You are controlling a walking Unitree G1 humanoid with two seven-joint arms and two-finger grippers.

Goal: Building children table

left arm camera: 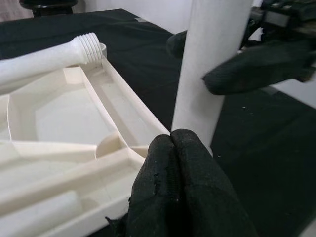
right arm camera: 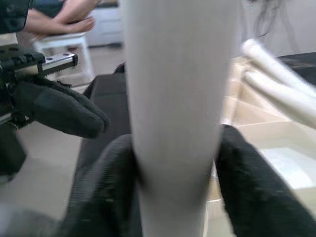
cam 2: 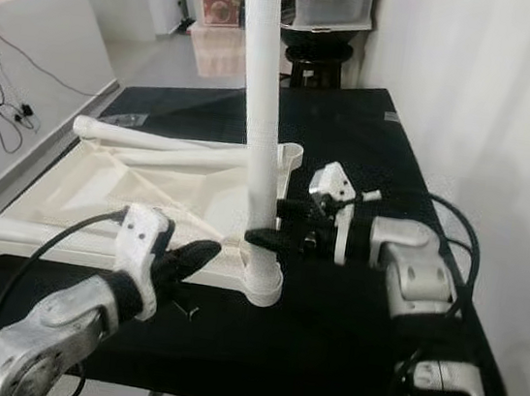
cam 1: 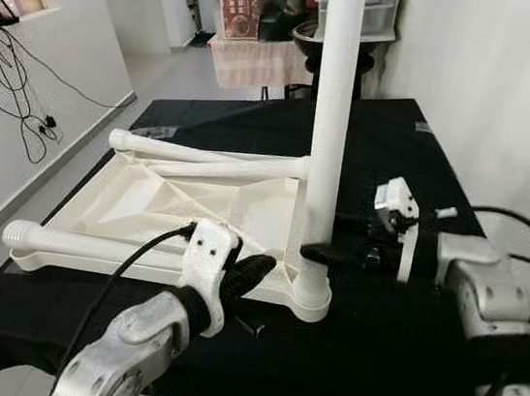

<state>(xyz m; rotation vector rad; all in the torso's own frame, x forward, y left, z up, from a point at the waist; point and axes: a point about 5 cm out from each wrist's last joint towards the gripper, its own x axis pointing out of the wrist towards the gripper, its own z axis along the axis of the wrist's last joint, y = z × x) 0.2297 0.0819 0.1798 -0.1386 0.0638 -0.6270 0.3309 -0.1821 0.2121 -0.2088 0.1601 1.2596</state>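
Nearest, left gripper (cam 1: 253, 273) clenched empty against the tabletop (cam 1: 147, 204) rim, right gripper (cam 1: 321, 253) grasping the upright leg (cam 1: 331, 119) in the tabletop's near corner socket, three loose legs (cam 1: 220, 168) lying across the tabletop, unfitted.

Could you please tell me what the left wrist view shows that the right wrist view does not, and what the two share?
Left wrist view alone: the foot of the upright leg; the ribbed, threaded end of a loose leg; the ribs of the upturned tabletop.

Right wrist view alone: a person's bare foot on a white stool.

Both: the left gripper, shut and empty; the right gripper with its jaws clamped around the upright leg; the cream tabletop and the black tablecloth.
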